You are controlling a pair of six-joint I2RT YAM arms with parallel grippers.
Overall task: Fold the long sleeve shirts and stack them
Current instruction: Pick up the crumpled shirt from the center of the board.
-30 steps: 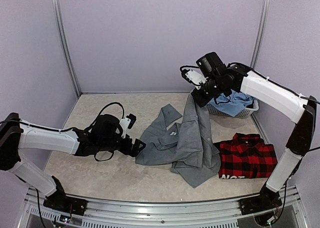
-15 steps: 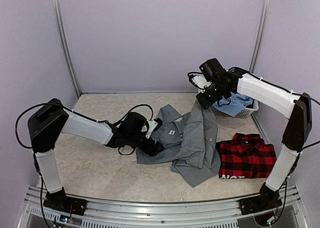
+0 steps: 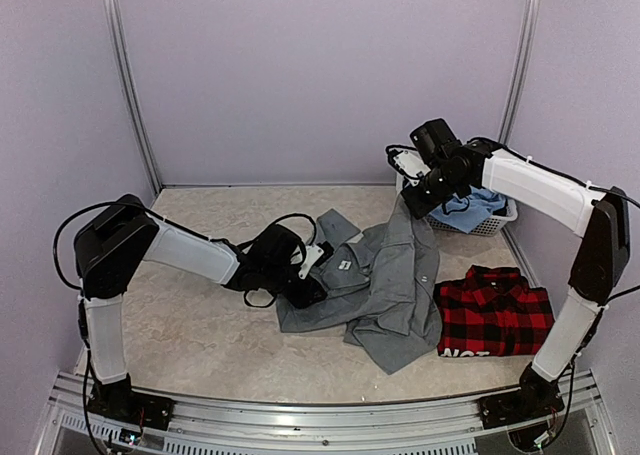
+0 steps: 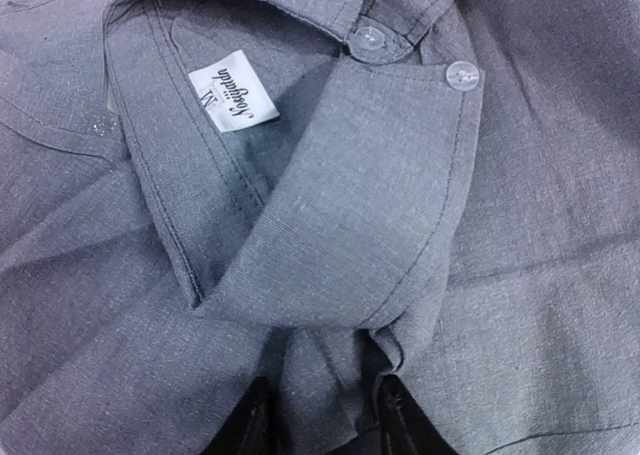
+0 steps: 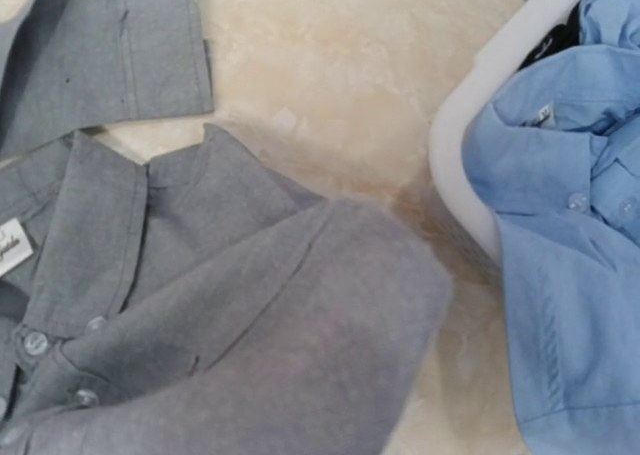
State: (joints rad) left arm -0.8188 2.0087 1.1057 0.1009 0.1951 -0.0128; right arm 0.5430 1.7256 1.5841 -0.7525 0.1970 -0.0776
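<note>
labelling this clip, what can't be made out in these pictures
Lettering on the plaid shirt: top view, too small, cut off at the fold.
Whether the left end effector grips the grey shirt: left wrist view, fingers cut off by bottom edge.
Jaws of the right end effector: outside right wrist view, tiny in top view.

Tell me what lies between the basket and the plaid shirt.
Nothing. In the top view, the strip of table between the basket and the plaid shirt is bare.
</note>
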